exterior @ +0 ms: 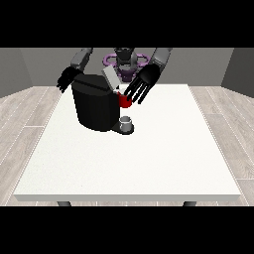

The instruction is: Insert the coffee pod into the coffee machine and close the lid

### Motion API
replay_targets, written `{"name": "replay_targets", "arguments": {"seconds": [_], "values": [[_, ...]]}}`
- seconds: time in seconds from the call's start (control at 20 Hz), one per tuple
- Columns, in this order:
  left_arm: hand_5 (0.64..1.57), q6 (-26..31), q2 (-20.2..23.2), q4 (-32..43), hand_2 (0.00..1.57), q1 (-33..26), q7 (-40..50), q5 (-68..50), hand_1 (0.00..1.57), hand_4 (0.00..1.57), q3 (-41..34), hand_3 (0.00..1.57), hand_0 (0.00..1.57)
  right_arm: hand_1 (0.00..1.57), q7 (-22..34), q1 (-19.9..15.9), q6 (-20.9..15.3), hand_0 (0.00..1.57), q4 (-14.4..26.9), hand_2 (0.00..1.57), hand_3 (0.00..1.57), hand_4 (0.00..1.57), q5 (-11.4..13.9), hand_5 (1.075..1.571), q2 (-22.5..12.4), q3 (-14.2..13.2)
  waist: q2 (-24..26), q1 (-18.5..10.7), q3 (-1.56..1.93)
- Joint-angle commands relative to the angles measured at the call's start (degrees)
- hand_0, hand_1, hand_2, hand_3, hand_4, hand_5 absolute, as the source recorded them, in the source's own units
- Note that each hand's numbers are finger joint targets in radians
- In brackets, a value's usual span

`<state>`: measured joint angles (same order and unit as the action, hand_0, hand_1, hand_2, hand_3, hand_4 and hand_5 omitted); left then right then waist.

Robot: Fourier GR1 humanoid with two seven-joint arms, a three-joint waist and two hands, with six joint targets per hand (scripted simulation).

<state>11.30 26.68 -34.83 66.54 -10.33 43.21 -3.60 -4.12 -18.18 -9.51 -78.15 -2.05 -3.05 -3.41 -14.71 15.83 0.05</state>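
- Nearest the camera there's just bare white table (129, 163) running out in front of everything.
- Next back, a small grey thing (127, 121) is sitting upright on the machine's drip base. Can't tell if that's the pod or a cup, so I'm not calling it.
- The black coffee machine (95, 106) is standing left of centre, with its lid (110, 78) tilting up and open.
- A red thing at the machine (125, 101) is showing right at the opening, just under the fingers of the hand at the view's right.
- That hand at the view's right (144, 82) is hovering just right of the lid with its fingers spreading straight and pointing down-left toward the opening. It's not looking like it's holding anything.
- It's clearly the nearer hand to the lid, so I'd guess it's the one doing the closing, pushing the lid down and to the left.
- Farthest back, the hand at the view's left (65, 79) is hanging behind the machine's far corner, fingers relaxed, touching nothing that I can make out.
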Motion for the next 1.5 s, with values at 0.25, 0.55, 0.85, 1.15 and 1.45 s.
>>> {"name": "replay_targets", "arguments": {"seconds": [0.25, 0.55, 0.85, 1.15, 1.45], "values": [[1.571, 1.34, -0.25, -0.15, 0.00, -2.07, 0.51, 0.77, 0.00, 0.00, -0.03, 0.00, 0.00, 0.00, -0.91, 4.88, -0.43, 0.00, -0.06, 0.00, 0.00, 0.38, -0.02, 1.571, 2.00, 1.14, 4.83, -1.07, -0.04], [1.571, 1.39, -4.78, -2.21, 0.00, -6.26, 0.87, -0.76, 0.00, 0.00, -0.31, 0.00, 0.00, 0.00, -1.86, 6.40, 0.62, 0.00, 1.51, 0.00, 0.00, 0.43, -2.44, 1.571, 0.98, -1.62, 9.10, -4.28, -0.04], [1.571, 2.36, -9.07, -1.51, 0.00, -9.99, 2.06, -11.88, 0.00, 0.00, -9.91, 0.00, 0.00, 0.00, -0.43, 9.70, 2.45, 0.00, 0.16, 0.00, 0.00, 0.45, -3.60, 1.571, -1.07, -2.64, 16.73, -7.67, -0.08], [1.571, 0.81, -17.06, -2.01, 0.00, -20.87, -4.55, -20.63, 0.00, 0.00, -15.48, 0.00, 0.00, 0.00, 0.82, 11.59, 3.45, 0.00, -2.64, 0.00, 0.00, 0.39, -1.15, 1.571, -3.46, -0.77, 23.08, -12.63, -0.14], [1.571, 2.17, -19.26, -3.25, 0.00, -25.79, -4.22, -26.15, 0.00, 0.14, -18.90, 0.00, 0.00, 0.00, 3.67, 10.60, 9.29, 0.00, -6.10, 0.00, 0.00, 0.00, -3.61, 1.571, -7.53, -0.94, 27.52, -15.03, -0.10]]}}
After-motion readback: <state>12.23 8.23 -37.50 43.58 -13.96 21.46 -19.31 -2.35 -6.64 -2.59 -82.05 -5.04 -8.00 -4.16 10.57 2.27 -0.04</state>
